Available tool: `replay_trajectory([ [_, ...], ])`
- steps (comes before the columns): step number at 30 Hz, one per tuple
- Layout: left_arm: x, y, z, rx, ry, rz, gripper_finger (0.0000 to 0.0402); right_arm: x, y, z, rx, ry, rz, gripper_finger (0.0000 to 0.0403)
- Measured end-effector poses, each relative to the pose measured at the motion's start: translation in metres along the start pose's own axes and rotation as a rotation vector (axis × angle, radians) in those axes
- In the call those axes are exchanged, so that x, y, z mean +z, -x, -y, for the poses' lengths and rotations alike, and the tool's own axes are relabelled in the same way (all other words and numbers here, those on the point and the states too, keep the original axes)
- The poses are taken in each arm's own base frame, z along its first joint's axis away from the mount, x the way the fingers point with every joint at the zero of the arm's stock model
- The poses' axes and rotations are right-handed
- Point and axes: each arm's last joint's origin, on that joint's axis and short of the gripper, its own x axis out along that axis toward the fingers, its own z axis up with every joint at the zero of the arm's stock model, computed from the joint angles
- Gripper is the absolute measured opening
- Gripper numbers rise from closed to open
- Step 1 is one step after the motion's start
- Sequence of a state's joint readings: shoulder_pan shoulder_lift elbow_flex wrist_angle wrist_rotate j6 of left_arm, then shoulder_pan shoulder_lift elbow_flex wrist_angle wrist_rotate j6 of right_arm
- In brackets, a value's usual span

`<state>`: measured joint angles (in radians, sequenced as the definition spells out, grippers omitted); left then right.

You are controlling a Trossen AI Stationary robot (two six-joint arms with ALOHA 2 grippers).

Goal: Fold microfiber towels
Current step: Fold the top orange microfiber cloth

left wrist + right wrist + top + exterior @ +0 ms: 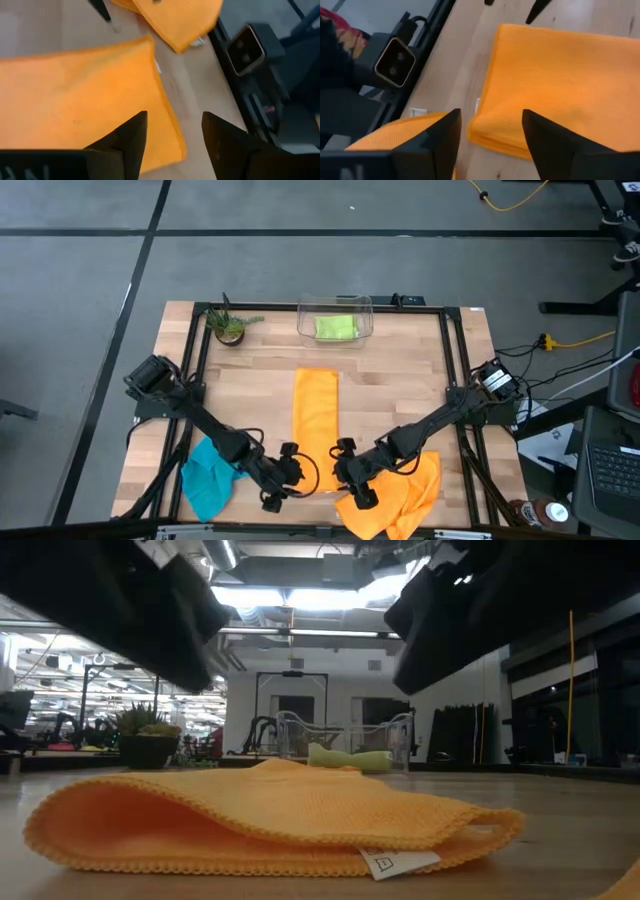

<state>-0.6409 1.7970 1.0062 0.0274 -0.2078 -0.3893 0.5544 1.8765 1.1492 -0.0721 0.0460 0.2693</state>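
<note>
Currently, four microfiber towels are in view: two orange, one lime green, one teal blue.

1. Folded orange microfiber towel [316, 412]: lies as a long narrow strip along the middle of the light wooden counter [400, 370]. In the low view its layers are stacked, with a white label [398, 862] showing at the near edge.
2. Second orange microfiber towel [400, 498]: lies loosely rumpled at the near right corner of the counter, partly under the right arm.
3. Teal blue microfiber towel [208, 477]: lies crumpled at the near left of the counter, beside the left arm.
4. Lime green microfiber towel [336, 327]: rests inside the one clear plastic bin [304, 314] at the far edge of the counter.

One small potted green plant [229, 326] stands to the left of the bin.

Two arms are present. The left claw [284, 480] is positioned at the near end of the folded strip, on its left side; its fingers [131, 140] stand apart and hold nothing. The right claw [352, 480] is positioned at the same end, on the right side; its fingers [442, 135] are likewise spread and empty.
</note>
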Motion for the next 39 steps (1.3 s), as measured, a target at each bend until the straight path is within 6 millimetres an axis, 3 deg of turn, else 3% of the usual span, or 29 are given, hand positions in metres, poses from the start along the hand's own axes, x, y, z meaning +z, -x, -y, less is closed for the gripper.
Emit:
replay_trajectory([
  [6, -0.002, 0.000, 0.007, -0.028, 0.006, -0.007, 0.0188, -0.012, -0.017, -0.010, 0.016, 0.010, -0.027, 0.0259],
  [15, -0.003, 0.001, 0.010, -0.030, 0.009, -0.002, 0.0189, -0.020, -0.032, -0.012, -0.077, 0.050, 0.006, 0.0259],
  [33, -0.036, -0.041, 0.005, 0.037, -0.019, -0.109, 0.0189, -0.035, -0.041, -0.008, -0.091, 0.055, -0.096, 0.0259],
  [39, -0.040, -0.045, 0.003, 0.054, -0.026, -0.113, 0.0189, -0.036, -0.041, -0.008, -0.098, 0.057, -0.112, 0.0256],
])
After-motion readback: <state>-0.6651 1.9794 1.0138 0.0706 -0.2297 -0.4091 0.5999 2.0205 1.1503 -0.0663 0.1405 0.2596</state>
